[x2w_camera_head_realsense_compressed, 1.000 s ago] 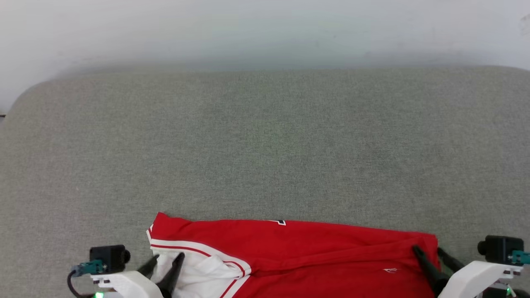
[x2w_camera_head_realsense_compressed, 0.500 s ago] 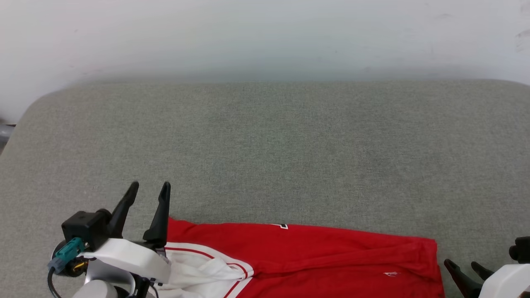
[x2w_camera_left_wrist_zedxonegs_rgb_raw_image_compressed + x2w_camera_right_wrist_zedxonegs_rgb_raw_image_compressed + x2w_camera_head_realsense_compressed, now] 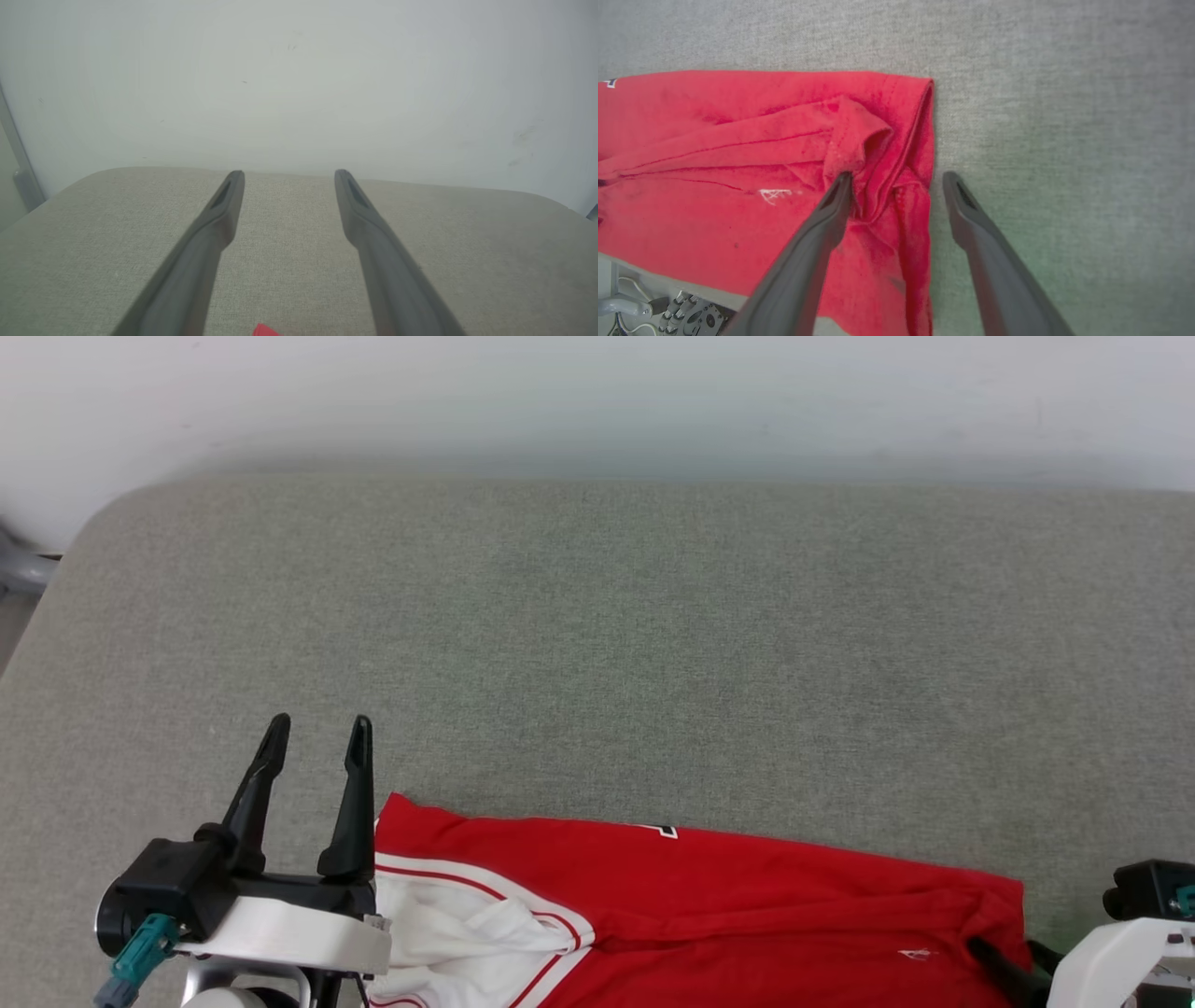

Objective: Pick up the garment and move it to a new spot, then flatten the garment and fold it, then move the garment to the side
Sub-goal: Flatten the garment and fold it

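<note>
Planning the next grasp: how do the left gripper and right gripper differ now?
The left gripper points toward the wall, beside the jersey at its sleeve end; the right gripper points down, straddling the jersey's other edge, one finger over red cloth. Both stand open, empty.

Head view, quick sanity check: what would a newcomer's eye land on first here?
The red garment stands out, lying rumpled along the near edge of the grey padded surface, a white sleeve panel bunched at its left end. The left claw hangs open beside that end, holding nothing. The right claw is open astride the garment's right edge, one finger on the red cloth, the other over the grey.
</note>
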Controlling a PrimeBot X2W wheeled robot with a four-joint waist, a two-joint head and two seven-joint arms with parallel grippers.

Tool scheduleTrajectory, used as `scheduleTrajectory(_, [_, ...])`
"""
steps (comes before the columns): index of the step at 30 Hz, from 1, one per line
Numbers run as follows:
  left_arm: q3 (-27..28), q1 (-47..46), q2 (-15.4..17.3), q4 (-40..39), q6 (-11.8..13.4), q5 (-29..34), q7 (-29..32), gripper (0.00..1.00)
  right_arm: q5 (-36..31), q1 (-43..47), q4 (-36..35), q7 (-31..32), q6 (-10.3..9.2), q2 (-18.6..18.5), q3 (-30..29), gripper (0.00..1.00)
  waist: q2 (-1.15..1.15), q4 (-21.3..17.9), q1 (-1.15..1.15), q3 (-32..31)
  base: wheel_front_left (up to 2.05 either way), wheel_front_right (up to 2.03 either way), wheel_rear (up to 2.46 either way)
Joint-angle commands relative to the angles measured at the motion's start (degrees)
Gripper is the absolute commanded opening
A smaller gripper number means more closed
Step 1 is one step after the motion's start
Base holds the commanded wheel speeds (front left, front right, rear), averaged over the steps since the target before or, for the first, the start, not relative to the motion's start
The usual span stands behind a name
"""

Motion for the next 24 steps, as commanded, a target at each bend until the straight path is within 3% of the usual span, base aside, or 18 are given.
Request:
scheduleTrajectory(1, [0.5,0.7,-0.4,0.0,-0.5,0.6,-0.1,1.00,0.4,-0.8,0.8,0.2,-0.02,0.1,0.6,1.00,-0.01,0.4,0.00,0.5,0.00,0.00,0.00])
scheduleTrajectory(6, [2.5,0.9,-2.3,1.0,-2.6,2.6,-0.1,1.00,2.3,-1.8,4.7,0.9,-0.02,0.8,4.0,1.00,-0.01,0.9,0.00,1.6,0.00,0.00,0.00])
scheduleTrajectory(7, [2.9,0.8,-2.6,1.1,-3.0,2.9,-0.1,1.00,2.7,-1.8,5.4,1.5,-0.01,1.0,4.8,0.57,-0.01,0.9,0.00,1.8,0.00,0.00,0.00])
scheduleTrajectory(10, [3.6,0.9,-3.6,1.7,-3.8,3.9,-0.1,1.00,3.5,-1.6,6.5,1.8,0.06,1.4,6.2,0.00,-0.01,1.0,0.00,2.0,0.00,0.00,0.00])
scheduleTrajectory(19, [3.8,1.9,-4.2,4.2,-6.3,7.0,-0.1,1.00,3.3,-2.4,4.9,0.3,-0.04,-1.0,5.2,0.00,-0.01,0.1,0.00,0.0,0.00,0.00,0.00])
scheduleTrajectory(24, [3.8,2.8,-4.0,5.4,-6.1,7.9,-0.1,1.00,3.2,-3.2,4.0,1.4,-0.06,-2.7,2.9,0.00,-0.01,-1.1,0.00,-2.1,0.00,0.00,0.00])
